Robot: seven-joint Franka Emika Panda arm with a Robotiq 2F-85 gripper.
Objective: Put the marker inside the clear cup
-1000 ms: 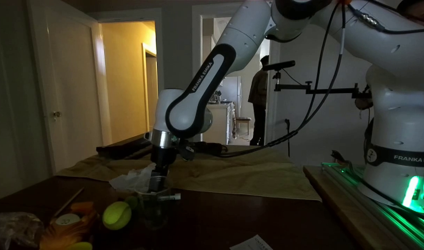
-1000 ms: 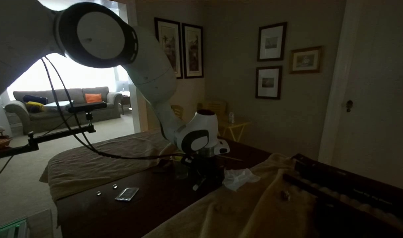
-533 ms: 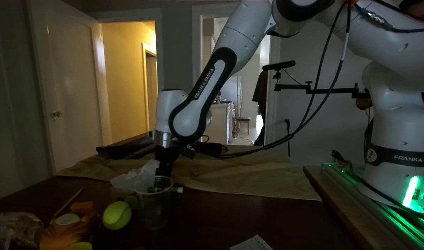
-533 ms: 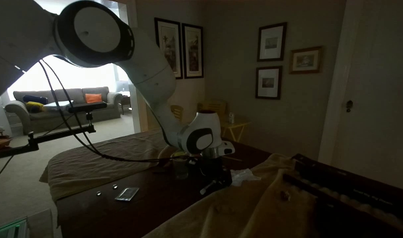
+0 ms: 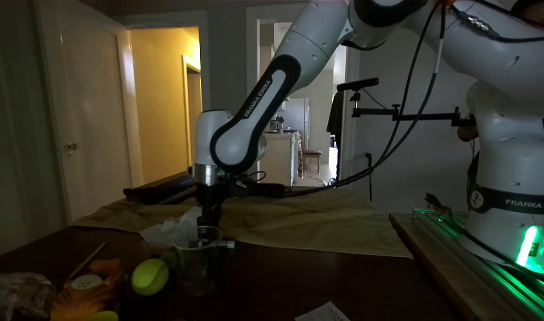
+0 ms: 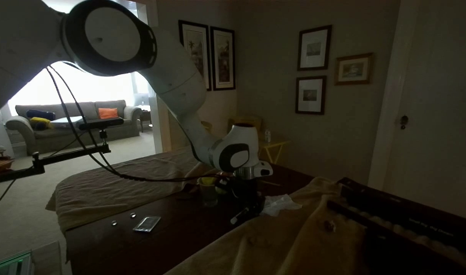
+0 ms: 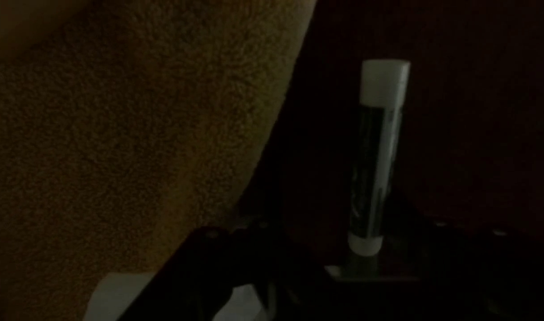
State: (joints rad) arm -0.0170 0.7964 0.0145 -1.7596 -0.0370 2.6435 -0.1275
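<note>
The marker (image 7: pixel 373 169), dark with white ends, shows whole in the wrist view, beside the edge of the tan cloth. My gripper (image 7: pixel 339 243) has a dark finger standing on either side of its lower end. A gap shows between marker and left finger; on the right it is too dark to tell whether they touch. In both exterior views a white end of the marker (image 5: pixel 228 244) (image 6: pixel 235 220) sticks out from the gripper. The clear cup (image 5: pixel 197 274) (image 6: pixel 209 194) stands upright on the table, apart from the gripper, partly covering the fingertips in an exterior view.
A yellow-green ball (image 5: pixel 150 277) and an orange object (image 5: pixel 91 285) lie near the cup. Crumpled white plastic (image 6: pixel 280 205) is close by the gripper on the tan cloth (image 5: pixel 307 227). A silver packet (image 6: pixel 147 224) and a paper card (image 5: pixel 324 312) lie elsewhere on the table.
Over the last second the gripper and marker shifted away from the cup, towards the cloth. Since half a second ago the marker stays about put, while the arm has risen slightly.
</note>
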